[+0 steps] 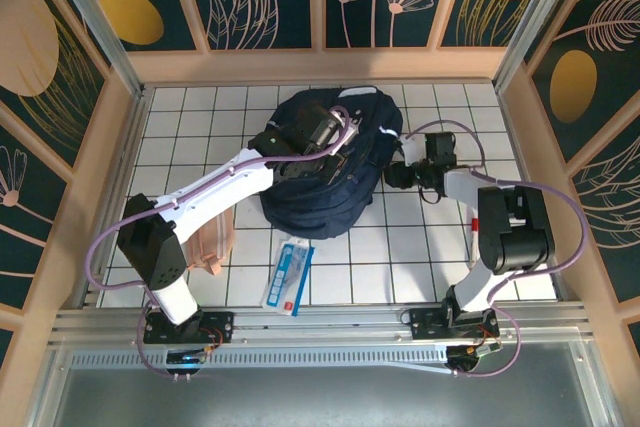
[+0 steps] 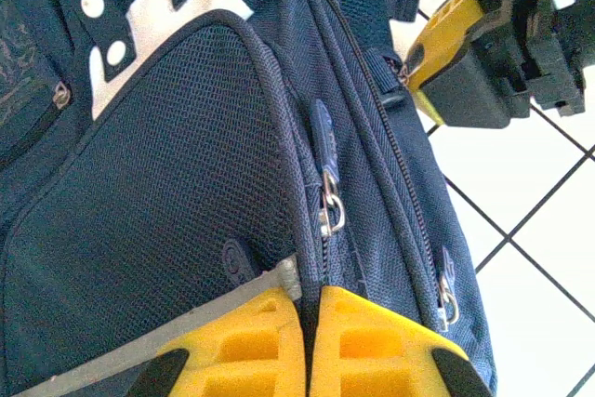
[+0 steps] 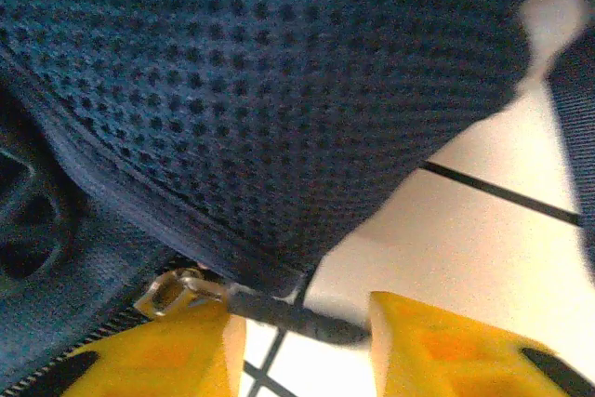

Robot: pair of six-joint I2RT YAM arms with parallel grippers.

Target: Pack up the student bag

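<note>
Your bag lies at the middle of the table, toward its far edge. Your left gripper sits on top of it, fingers pressed together on a seam just below a zip pull. Your right gripper is at the bag's right edge, fingers apart, with a dark cord between them. A pink pouch and a packet lie nearer the near edge.
</note>
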